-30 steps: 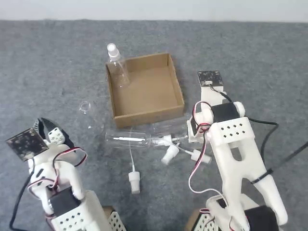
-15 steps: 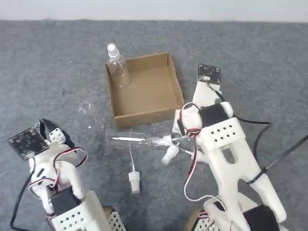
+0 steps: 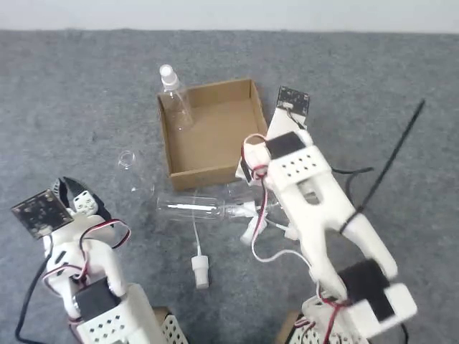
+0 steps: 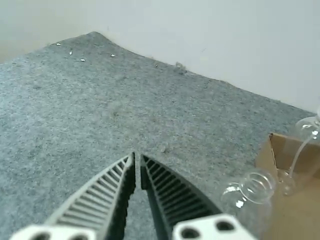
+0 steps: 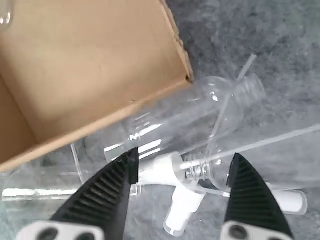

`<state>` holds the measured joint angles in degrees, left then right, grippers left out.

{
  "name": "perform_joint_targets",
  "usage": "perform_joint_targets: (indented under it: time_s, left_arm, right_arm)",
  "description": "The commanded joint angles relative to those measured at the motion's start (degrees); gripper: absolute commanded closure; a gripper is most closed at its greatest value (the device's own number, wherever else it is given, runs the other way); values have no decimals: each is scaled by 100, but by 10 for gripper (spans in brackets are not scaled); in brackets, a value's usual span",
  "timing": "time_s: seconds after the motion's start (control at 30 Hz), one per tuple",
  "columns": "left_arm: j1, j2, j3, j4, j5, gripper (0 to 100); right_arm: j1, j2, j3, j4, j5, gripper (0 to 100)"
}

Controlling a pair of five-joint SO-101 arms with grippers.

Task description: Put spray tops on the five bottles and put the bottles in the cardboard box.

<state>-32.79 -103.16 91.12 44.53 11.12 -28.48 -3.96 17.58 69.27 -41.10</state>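
Grey carpet [image 3: 86,86] lay under both arms. I saw the right gripper [image 5: 183,156] with its fingers spread wide, holding nothing, straddling clear plastic bottles [image 5: 200,110] that lay just beside the brown cardboard box [image 5: 85,60]. The left gripper [image 4: 137,156] hung over carpet, its fingers almost together and gripping nothing. One capped clear bottle [image 3: 176,100] stood at the box's far corner.

Your worktop [image 3: 373,79] is covered in a rough, felt-like grey cloth, matt all over. The cardboard box [image 3: 215,174] in the upper middle of the high view is plain brown card, matt, with raw, fibrous edges. The lying bottle [image 3: 188,208] below it is clear, glossy plastic that catches highlights. The spray top [image 3: 200,271] at lower centre looks like smooth white plastic. Your left hand [image 4: 137,159] and right hand [image 5: 184,156] have matt black, ribbed plastic fingers.
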Motion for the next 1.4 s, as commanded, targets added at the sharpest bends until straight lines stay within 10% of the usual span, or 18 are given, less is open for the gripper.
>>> perform_joint_targets:
  time_s: [0.0,1.37]
  left_arm:
    - [-26,-132,-48,-202,44,984]
    - [-26,-132,-48,-211,35,984]
  right_arm:
    - [-31,277,-712,-75,-193,768]
    - [760,1851,-782,497,-141,768]
